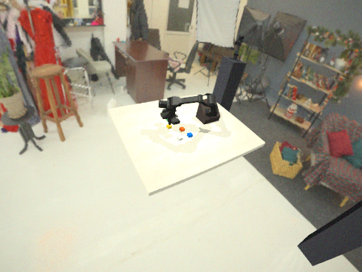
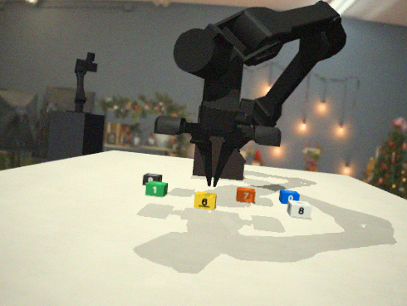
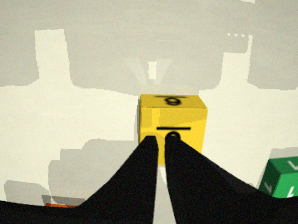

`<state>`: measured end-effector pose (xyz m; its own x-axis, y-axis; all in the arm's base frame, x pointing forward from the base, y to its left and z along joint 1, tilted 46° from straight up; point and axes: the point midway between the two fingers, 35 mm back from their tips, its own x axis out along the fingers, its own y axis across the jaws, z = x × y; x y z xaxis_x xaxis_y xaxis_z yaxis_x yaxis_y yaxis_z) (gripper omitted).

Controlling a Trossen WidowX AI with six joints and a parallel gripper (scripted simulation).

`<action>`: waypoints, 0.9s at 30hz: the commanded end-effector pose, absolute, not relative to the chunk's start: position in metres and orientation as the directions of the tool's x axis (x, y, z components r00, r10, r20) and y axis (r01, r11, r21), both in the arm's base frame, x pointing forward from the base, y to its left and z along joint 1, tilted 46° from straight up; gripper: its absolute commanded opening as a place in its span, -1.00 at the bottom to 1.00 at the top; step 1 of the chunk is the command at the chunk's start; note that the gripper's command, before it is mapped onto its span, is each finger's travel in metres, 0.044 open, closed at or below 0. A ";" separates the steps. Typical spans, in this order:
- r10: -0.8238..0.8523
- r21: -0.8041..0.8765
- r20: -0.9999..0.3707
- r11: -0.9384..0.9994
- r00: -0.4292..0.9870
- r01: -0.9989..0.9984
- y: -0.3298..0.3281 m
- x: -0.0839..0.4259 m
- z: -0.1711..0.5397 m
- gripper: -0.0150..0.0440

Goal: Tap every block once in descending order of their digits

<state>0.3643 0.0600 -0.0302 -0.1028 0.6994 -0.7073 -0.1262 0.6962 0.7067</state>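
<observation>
The blocks look like smooth plastic: the yellow one (image 2: pixel 205 201) (image 3: pixel 175 117) (image 1: pixel 168 126) has a soft sheen, and the green one (image 2: pixel 156 189) (image 3: pixel 282 177) looks much the same. The arm (image 2: pixel 222 91) and the gripper (image 2: pixel 212 185) (image 3: pixel 160 144) (image 1: pixel 173 121) are matt black, so whether they are metal or plastic cannot be told. The tabletop (image 2: pixel 125 274) (image 1: pixel 166 162) is smooth, pale and matt. In the top view, the stool (image 1: pixel 48 71) at left looks like wood, the far desk (image 1: pixel 148 52) like dark, smooth wood with a slight gloss. The dress (image 1: pixel 42 48) at left is red cloth, the armchair (image 1: pixel 332 166) at right rough woven cloth, and the basket (image 1: pixel 282 168) beside it coarse and woven.
</observation>
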 end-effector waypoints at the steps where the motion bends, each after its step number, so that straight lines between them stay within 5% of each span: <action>1: 0.702 0.710 -0.704 0.693 -0.110 -0.120 0.067 0.361 -0.036 -0.42; 14: 0.703 0.711 -0.703 0.693 -0.110 -0.120 0.074 0.359 -0.043 -0.42; 27: 0.698 0.707 -0.707 0.697 -0.109 -0.120 0.003 0.372 0.026 -0.42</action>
